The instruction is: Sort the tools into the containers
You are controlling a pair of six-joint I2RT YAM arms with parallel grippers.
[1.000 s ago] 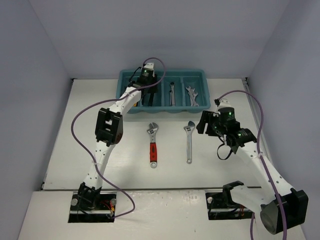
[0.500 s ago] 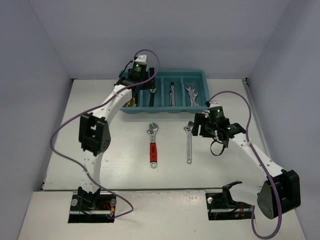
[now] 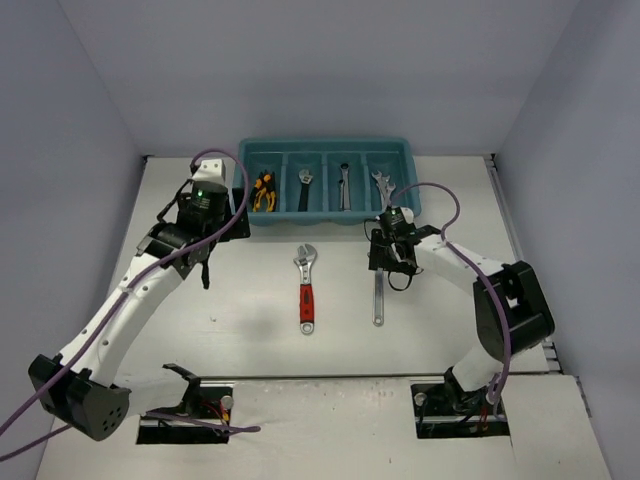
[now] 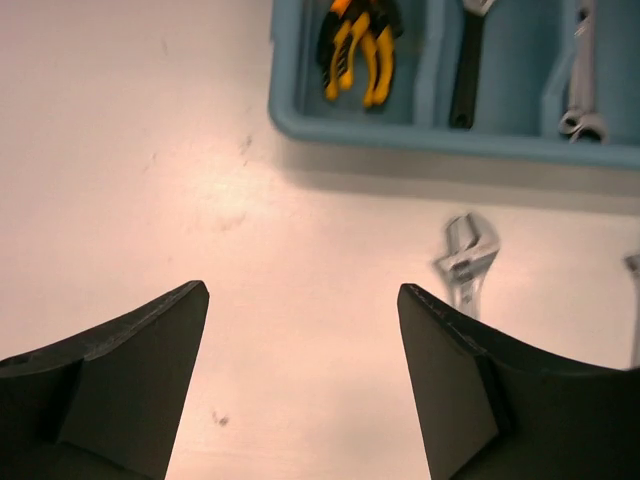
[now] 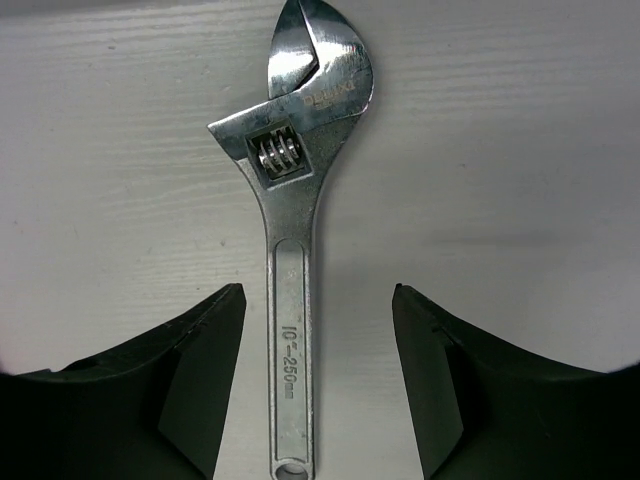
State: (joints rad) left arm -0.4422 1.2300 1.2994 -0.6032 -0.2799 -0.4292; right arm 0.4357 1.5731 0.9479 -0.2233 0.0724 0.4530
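Left tool (image 4: 302,298): opened wide, nothing is held; bare bench (image 3: 250,300) is seen between its fingers, left of centre in the top view.
Right tool (image 5: 317,295): released; its fingers are spread on both sides of the silver adjustable wrench (image 5: 293,250), apart from the handle.
Silver adjustable wrench: laid flat on the bench, right of centre, with the head toward the tray (image 3: 325,222).
Red-handled wrench (image 3: 306,290): laid flat at the centre, well apart from the silver one.
Tray: placed at the upper centre.
Leftmost compartment: yellow and orange pliers (image 3: 264,192).
Second compartment: black wrench (image 3: 304,190).
Two right compartments: silver spanners (image 3: 343,187).
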